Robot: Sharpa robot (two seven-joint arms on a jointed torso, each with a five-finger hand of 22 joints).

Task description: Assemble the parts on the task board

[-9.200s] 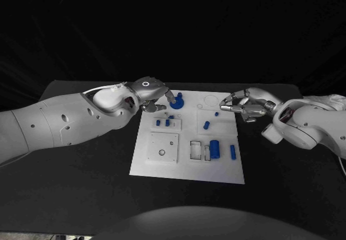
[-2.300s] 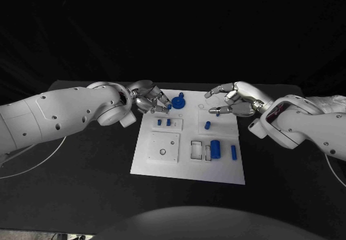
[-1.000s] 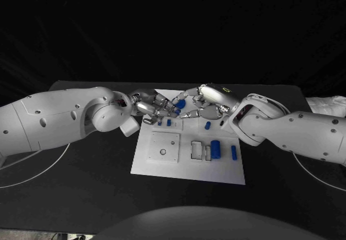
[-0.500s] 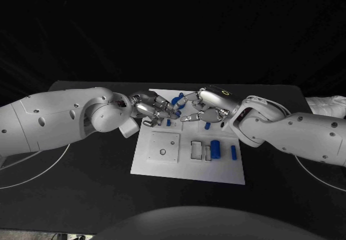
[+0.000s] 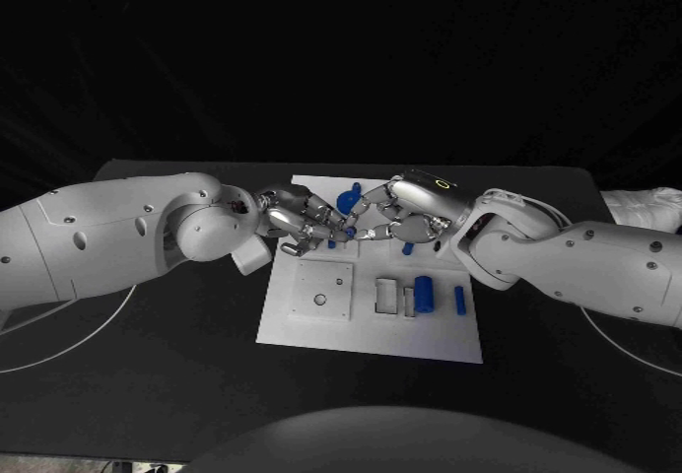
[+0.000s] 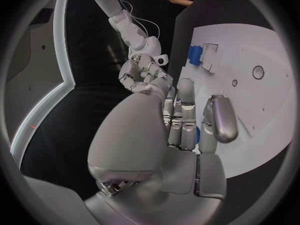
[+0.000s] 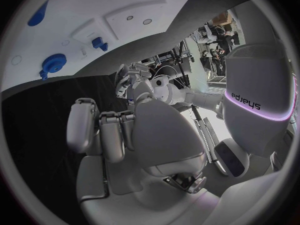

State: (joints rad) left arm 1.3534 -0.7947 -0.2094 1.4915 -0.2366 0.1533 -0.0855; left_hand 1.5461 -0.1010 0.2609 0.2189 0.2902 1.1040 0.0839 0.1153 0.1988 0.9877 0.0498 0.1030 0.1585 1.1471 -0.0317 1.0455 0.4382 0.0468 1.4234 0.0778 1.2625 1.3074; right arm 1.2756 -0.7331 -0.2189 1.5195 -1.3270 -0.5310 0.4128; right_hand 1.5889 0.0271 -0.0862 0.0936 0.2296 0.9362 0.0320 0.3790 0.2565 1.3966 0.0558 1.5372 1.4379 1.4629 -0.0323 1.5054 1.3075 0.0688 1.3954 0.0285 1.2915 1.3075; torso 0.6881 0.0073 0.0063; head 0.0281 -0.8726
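Note:
The white task board (image 5: 370, 330) lies in the middle of the black table. My left hand (image 5: 299, 225) hovers over the board's back left, fingers curled in; a sliver of blue (image 6: 197, 133) shows between them, and I cannot tell if it is held. My right hand (image 5: 402, 212) sits right beside it, fingers curled (image 7: 103, 132) with nothing in them, their tips almost meeting the left hand's. Just behind both hands stands a blue round knob (image 5: 350, 202) (image 7: 55, 62). A thick blue cylinder (image 5: 422, 291) (image 6: 195, 54), a slim peg (image 5: 459, 300) and a short peg (image 5: 407, 247) stay on the board.
A white square inset with a small hole (image 5: 322, 290) takes the board's front left. The short blue peg lies farther along the board. A white cloth (image 5: 647, 205) lies at the table's right edge, and a thin cable (image 5: 71, 340) trails at the left.
My right hand has swung from the board's back right across to the left hand. In the last half second the two hands have drawn slightly closer over the back-left pegs.

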